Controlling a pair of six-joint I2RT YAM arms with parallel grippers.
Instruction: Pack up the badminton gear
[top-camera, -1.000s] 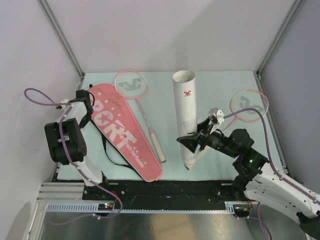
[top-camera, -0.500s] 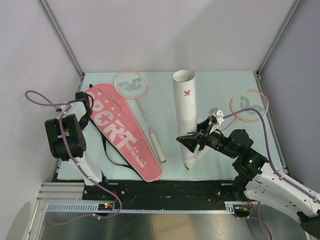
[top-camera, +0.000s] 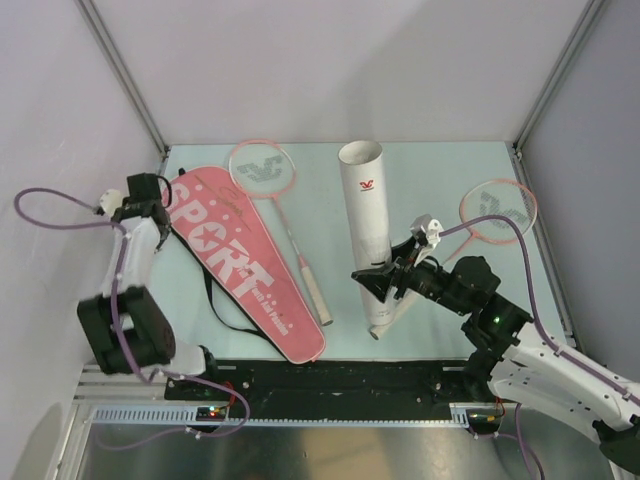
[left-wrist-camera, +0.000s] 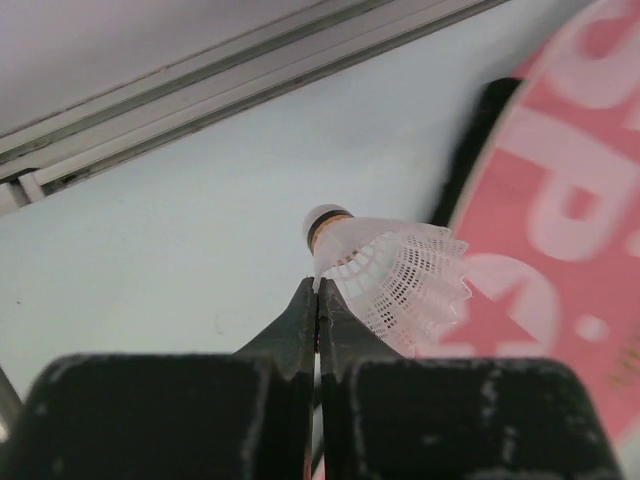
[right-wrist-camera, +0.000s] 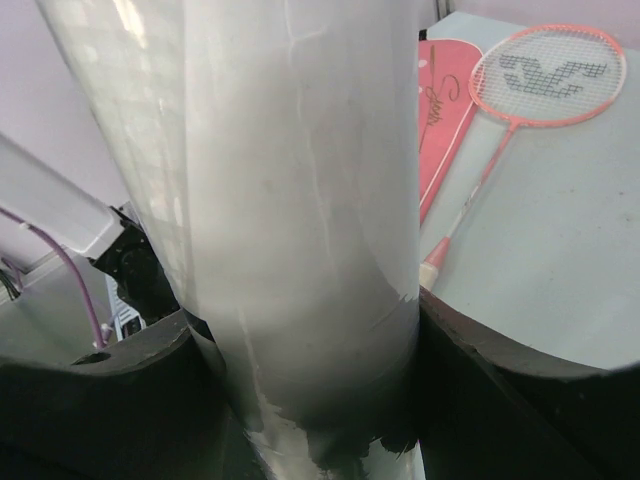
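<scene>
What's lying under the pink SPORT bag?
Only the black strap shows, looping out from beneath the left edge of the bag onto the table. Anything else under it is covered. The racket lies along its right edge, not visibly beneath.

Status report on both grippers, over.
Left gripper shut on shuttlecock. Right gripper shut on tube. Bag and racket lie between them.

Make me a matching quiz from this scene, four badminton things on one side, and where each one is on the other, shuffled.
1 shuttlecock
2 tube
3 bag
4 middle racket

A clamped in right gripper
B lying flat at the left
C between bag and tube
D pinched by left gripper

Pairs: 1-D, 2-A, 3-B, 4-C
</scene>
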